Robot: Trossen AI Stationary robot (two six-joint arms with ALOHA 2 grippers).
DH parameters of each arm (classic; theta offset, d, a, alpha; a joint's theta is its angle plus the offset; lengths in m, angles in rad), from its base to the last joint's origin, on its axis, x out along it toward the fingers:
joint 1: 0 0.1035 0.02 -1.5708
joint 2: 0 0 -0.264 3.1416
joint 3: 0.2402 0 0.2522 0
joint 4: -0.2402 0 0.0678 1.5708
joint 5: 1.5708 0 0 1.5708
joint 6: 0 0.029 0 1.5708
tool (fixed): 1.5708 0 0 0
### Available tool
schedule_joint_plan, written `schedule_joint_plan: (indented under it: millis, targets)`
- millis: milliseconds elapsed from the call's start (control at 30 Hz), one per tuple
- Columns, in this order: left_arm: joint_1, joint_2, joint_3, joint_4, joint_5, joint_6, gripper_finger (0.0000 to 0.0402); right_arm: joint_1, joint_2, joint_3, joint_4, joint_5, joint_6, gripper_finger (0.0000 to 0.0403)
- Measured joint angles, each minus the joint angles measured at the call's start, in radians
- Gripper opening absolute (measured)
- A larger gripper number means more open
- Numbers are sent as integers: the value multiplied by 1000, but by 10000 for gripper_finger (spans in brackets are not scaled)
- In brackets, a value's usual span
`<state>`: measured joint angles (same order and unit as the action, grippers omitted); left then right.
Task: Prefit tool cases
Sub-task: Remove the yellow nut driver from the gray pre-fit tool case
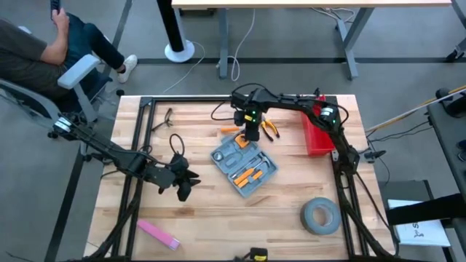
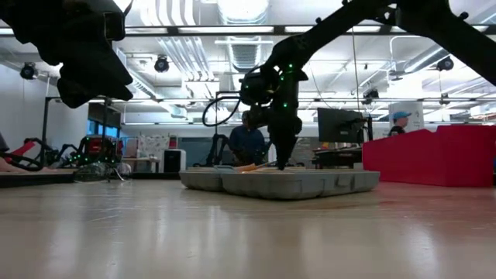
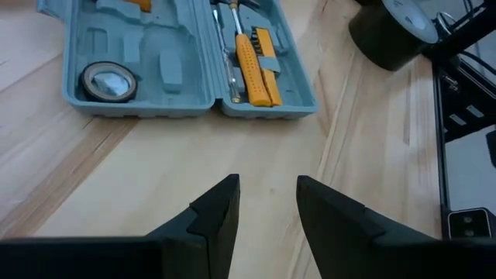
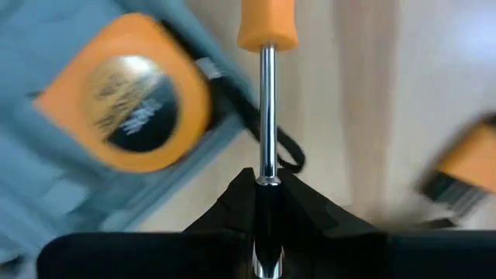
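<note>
high view: one open blue-grey plastic tool case (image 1: 245, 164) lies under the right tool (image 1: 251, 136), which grips one orange-handled screwdriver (image 4: 266, 93); left tool (image 1: 183, 191) open beside it.

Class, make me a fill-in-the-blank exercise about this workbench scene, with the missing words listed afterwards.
1. The right gripper is shut on a screwdriver's metal ____.
2. The tool case lies ____ on the table.
3. The left gripper hovers with open fingers, holding ____.
4. The bin near the right arm is ____ in colour.

Missing words: shaft; open; nothing; red
</note>
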<state>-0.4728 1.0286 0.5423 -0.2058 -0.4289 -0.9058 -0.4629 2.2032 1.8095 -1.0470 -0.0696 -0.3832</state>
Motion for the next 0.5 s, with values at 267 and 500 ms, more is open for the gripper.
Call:
schedule_joint_plan:
  millis: [267,500]
  targets:
    - [0,0,0,0,1,0,137,-6,-2,0,78,83,17,22]
    - [0,-2,0,3,1,-1,137,-6,-8,0,115,127,46,29]
